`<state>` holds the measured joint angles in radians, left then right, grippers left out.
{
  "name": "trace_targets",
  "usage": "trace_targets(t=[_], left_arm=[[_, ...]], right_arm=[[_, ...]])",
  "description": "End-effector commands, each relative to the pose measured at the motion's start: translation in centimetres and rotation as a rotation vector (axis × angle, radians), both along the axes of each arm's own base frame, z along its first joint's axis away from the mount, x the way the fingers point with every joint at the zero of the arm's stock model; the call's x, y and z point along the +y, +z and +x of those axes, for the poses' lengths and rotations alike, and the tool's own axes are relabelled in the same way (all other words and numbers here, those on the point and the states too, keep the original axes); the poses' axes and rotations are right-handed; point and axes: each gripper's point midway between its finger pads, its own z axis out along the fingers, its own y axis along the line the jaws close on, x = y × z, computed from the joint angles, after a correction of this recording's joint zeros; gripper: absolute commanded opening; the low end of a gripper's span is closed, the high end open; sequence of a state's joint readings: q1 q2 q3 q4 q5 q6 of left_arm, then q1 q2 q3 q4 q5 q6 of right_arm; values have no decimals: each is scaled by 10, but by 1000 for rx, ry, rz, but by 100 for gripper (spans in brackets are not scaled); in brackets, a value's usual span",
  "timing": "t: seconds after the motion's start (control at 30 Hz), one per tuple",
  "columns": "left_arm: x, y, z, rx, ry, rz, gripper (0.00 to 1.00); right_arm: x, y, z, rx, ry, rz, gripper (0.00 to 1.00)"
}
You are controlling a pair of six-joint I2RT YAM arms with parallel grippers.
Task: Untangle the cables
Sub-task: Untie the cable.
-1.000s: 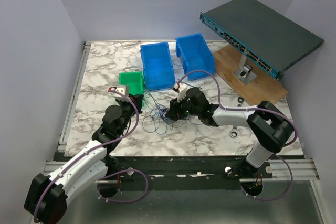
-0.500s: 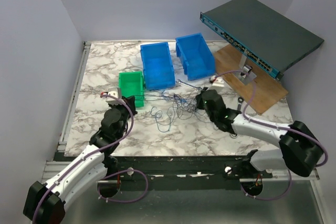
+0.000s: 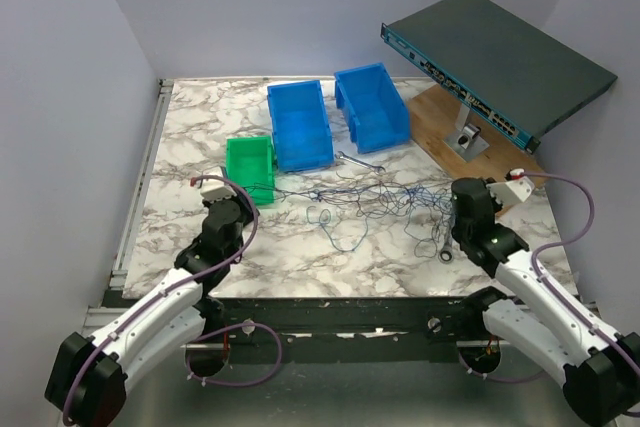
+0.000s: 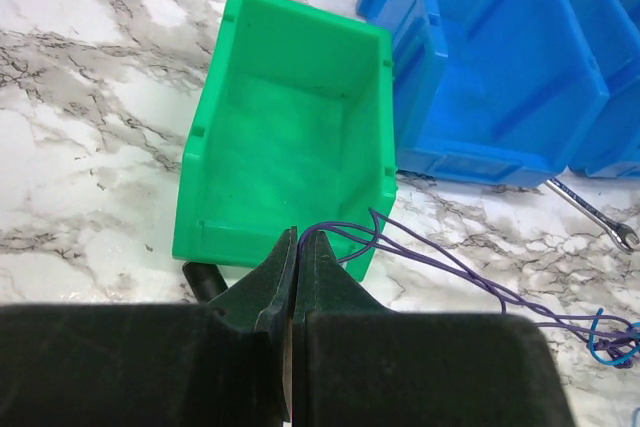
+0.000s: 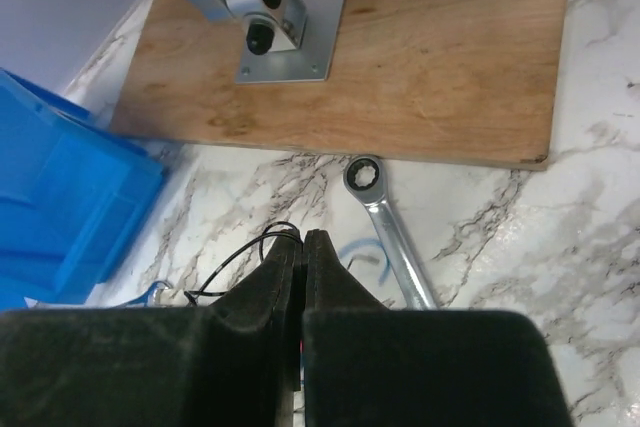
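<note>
— So, where do the cables (image 3: 380,199) lie?
— Strung over the bench (image 3: 190,127) between the two tools, a loose web of blue and dark strands. One end runs into the left tool (image 4: 294,249). Its fingers are pressed together on a few purple-looking strands, which leave the tip and trail off to its right.
— And the other end?
— At the right tool (image 5: 303,245), pressed together as well. A dark strand loops out just left of its tip and a blue curl shows just right of it. The pinch itself is hidden between the fingers, so I cannot tell how many strands it holds.
— What lies around them?
— Straight ahead of the left tool is a green bin (image 4: 205,177). Ahead and to the right are blue bins (image 4: 470,159), cut off by the frame. A slim wrench (image 4: 590,219) lies farther right, only partly showing.
— And by the right tool?
— A ratchet wrench (image 5: 390,232) lies just ahead, its handle vanishing behind the finger. Beyond it a wooden board (image 5: 440,77) carries a metal foot (image 5: 285,22).
— Can you follow single strands?
— No, they are too fine, and from overhead the middle blurs into a tangle.
</note>
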<state>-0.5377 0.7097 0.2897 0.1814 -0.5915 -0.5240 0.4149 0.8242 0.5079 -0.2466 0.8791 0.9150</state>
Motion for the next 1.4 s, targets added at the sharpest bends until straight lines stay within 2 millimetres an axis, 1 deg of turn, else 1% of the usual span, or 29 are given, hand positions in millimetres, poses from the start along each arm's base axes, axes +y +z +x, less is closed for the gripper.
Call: trace_targets(t=[0.0,0.07,0.1,0.13,0.17,0.2,0.23,0.27,0.3,0.33,0.37,0.43,0.5,0.57,0.63,0.67,0.77,0.83,0.93,0.97,1.03,1.13,1.2,1.37], left_arm=[[-14,15,9,-31,-70,14,0],[-33,19,11,-41,-174,21,0],[-39,20,10,-47,-213,26,0],[-46,21,11,-53,-249,25,0],[-50,23,10,-60,-273,24,0],[-55,24,10,-65,-298,22,0],[-59,26,9,-75,-323,19,0],[-62,26,9,-81,-340,18,0],[-65,27,8,-88,-356,16,0],[-66,27,8,-89,-365,16,0],[-67,27,8,-89,-370,16,0],[-67,28,8,-89,-368,18,0],[-67,28,8,-89,-367,18,0],[-67,28,8,-89,-366,18,0],[-66,28,8,-90,-363,20,0],[-65,29,8,-90,-361,20,0],[-65,28,8,-89,-359,21,0],[-65,29,8,-90,-360,20,0],[-63,29,8,-87,-352,21,0],[-62,28,8,-85,-342,19,0],[-58,28,7,-80,-323,18,0],[-55,28,7,-79,-308,18,0],[-55,28,7,-80,-306,17,0],[-52,28,7,-77,-294,15,0]], right_arm=[[-8,8,-5,-13,-5,-48,1],[9,12,4,-9,124,-66,1],[22,13,9,-9,211,-71,1],[35,12,12,-3,300,-87,5],[53,15,17,-18,409,-83,22],[73,13,19,-11,539,-102,41],[96,17,21,-38,677,-97,60],[117,19,19,-53,798,-97,70],[137,17,16,-60,916,-85,76],[154,18,14,-68,1014,-71,79],[166,17,13,-61,1080,-63,82],[187,18,15,-54,1166,-79,83],[210,20,14,-51,1237,-139,83],[233,19,14,-34,1293,-204,83],[253,15,15,-14,1342,-224,82],[264,12,16,1,1367,-225,81],[288,-2,18,46,1413,-254,77],[301,-18,21,93,1441,-299,76],[311,-37,29,168,1462,-383,75],[311,-44,35,193,1447,-410,75],[313,-57,39,229,1453,-435,74],[315,-76,41,266,1466,-445,71],[317,-85,40,281,1481,-446,70],[314,-106,36,343,1488,-455,69]])
